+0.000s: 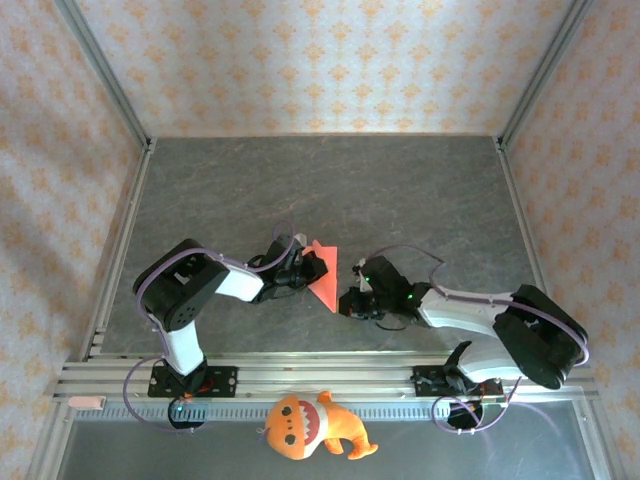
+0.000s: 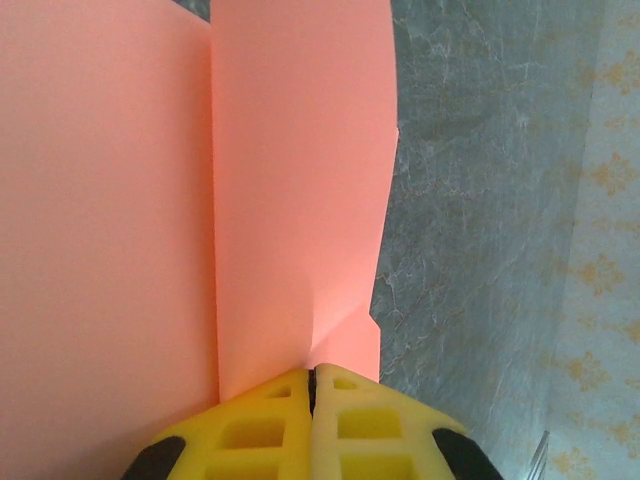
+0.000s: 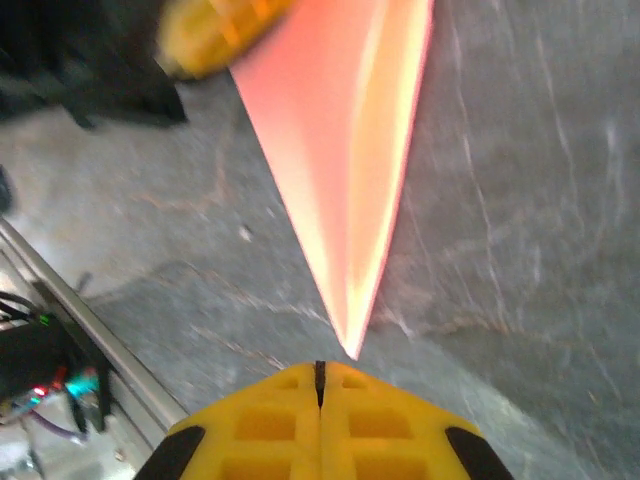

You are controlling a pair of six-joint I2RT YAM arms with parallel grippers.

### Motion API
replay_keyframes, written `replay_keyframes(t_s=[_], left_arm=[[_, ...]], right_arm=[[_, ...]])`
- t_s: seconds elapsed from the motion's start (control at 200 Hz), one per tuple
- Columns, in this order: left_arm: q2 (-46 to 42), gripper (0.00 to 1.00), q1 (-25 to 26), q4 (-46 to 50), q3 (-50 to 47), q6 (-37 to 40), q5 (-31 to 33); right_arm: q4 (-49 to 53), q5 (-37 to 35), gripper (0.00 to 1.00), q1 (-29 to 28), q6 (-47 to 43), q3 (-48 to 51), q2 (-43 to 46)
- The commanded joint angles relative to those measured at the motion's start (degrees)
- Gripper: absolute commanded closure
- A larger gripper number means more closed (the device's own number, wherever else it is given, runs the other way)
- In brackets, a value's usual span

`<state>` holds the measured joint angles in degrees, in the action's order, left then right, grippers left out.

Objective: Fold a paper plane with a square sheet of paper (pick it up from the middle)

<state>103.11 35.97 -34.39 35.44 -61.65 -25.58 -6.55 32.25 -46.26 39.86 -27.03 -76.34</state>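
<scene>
grips the paper plane (image 1: 323,273) in the left gripper (image 2: 312,385), yellow fingers (image 2: 260,430) pinched tight on the red-pink fold. holds it around the middle of the grey table (image 1: 420,190), between the two arms, pointed tip aimed at the near edge. shows the right gripper (image 3: 320,372) closed on nothing, fingertips pressed together just short of that tip. orange plush toy (image 1: 310,425) down by the front rail (image 1: 330,375).
</scene>
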Motion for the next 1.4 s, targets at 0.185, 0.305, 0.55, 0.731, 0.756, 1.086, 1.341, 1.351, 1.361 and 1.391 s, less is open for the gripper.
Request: replay_keyframes(t_s=[0.185,0.305,0.55,0.731,0.756,1.086,1.341,1.351,1.361,1.391], left_arm=[[2.29,1.0,0.86,7.67,-3.1,-1.68,5.09],[2.28,1.0,0.86,7.67,-2.92,-1.48,5.1],[2.11,1.0,0.9,7.53,-2.16,-0.77,4.48],[1.34,1.0,0.9,7.88,-0.98,-0.32,3.84],[1.31,1.0,0.95,7.31,-1.29,-0.75,3.83],[2.01,1.0,1.21,5.91,-1.87,-2.26,4.05],[2.47,1.0,1.28,6.89,-1.21,-1.44,4.06],[2.52,1.0,1.29,6.93,-1.24,-1.45,4.08],[2.46,1.0,1.3,6.92,-1.25,-1.46,4.1],[2.5,1.0,1.3,6.93,-1.08,-1.38,4.06]], right_arm=[[-8.59,-0.95,1.0,1.32,5.77,-8.1,-12.11],[-8.05,-2.48,1.0,1.61,5.03,-10.95,-16.36],[-9.58,-0.82,1.0,3.72,3.78,-4.77,-20.13],[-10.38,4.83,1.0,3.72,0.67,2.5,-20.12],[-10.09,5.17,1.0,3.68,0.1,2.9,-19.88],[-12.54,3.72,1.0,3.72,4.0,-0.8,-12.93],[-16.53,-0.34,1.0,4.04,10.59,-3.52,-12.73],[-16.45,-0.45,1.0,4.15,10.68,-3.68,-13.01],[-16.34,-0.55,1.0,4.27,10.81,-3.81,-13.11],[-16.35,-1.11,1.0,4.47,11.25,-4.04,-13.94]])
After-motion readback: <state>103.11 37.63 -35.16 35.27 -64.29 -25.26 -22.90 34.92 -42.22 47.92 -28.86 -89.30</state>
